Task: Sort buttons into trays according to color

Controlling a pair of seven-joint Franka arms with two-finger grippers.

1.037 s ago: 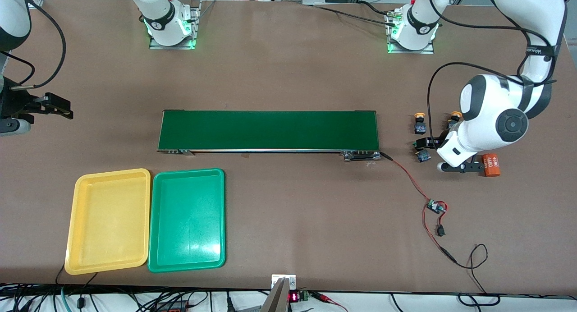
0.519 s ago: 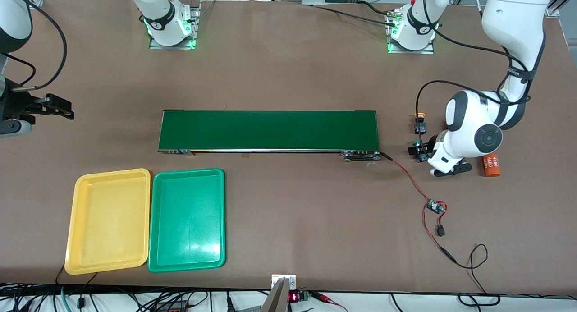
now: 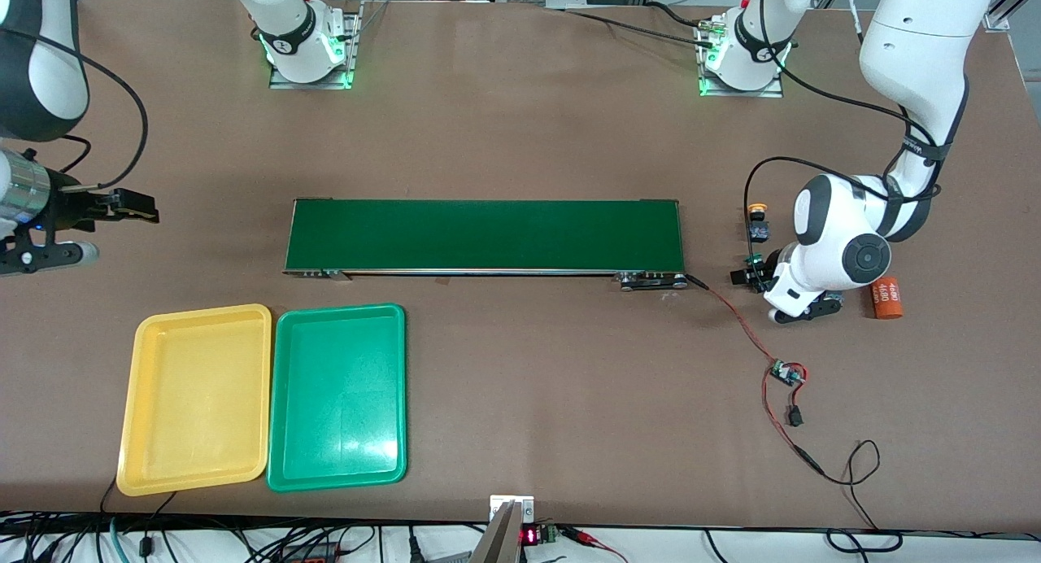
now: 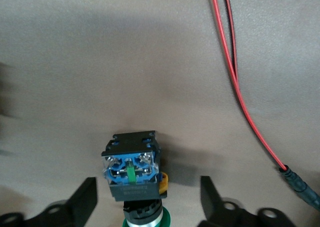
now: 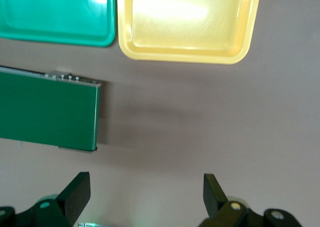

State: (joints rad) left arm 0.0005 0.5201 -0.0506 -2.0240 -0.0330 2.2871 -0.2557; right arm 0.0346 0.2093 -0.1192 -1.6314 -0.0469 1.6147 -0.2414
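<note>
At the desk's left-arm end, past the end of the long dark-green conveyor belt (image 3: 484, 235), the left gripper (image 3: 752, 276) is down at the tabletop around a green-capped push-button switch with black body and blue base (image 4: 131, 173). In the left wrist view the switch lies on its side between the two black fingers (image 4: 82, 203), gaps showing on both sides, so the claw straddles it without gripping yet; released, not grasping. A bit of yellow-orange shows just beside that switch, too little to identify.

A yellow-orange-capped switch (image 3: 757, 222) sits farther from the front camera, near the same belt end. Other buttons not visible, probably hidden under the left arm. An orange cylinder with white print (image 3: 888, 298) lies toward the desk's edge, beside the arm. Red and black wire (image 3: 744, 325) runs from the belt to a small circuit board (image 3: 786, 373).

Shallow yellow plastic tray (image 3: 195, 398) and matching green tray (image 3: 337, 396) sit touching side by side near the front edge at the right-arm end, both holding nothing.

Right gripper (image 3: 134, 207) is lowering above the desk at the right-arm edge, fingers spread, holding nothing.

Progress: nothing sorted so far. First pick is just starting; all buttons are left to move.
</note>
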